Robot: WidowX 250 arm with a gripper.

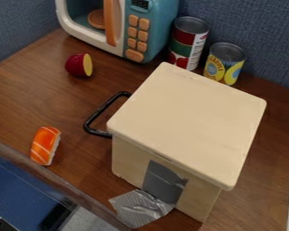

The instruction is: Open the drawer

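A cream wooden box [186, 122] with a flat lid-like top stands right of centre on the brown table. Its black drawer handle [96, 115] sticks out from the left side, over the tabletop. The drawer front on that side is hidden under the top's edge, so how far the drawer stands out cannot be told. Grey tape [141, 208] runs from the box's near side onto the table.
A toy microwave [126, 27] stands at the back, with two cans [188, 43] [224, 63] to its right. A red and yellow toy piece [79, 65] and toy sushi [45, 145] lie left of the box. The table's edge [62, 187] crosses the lower left.
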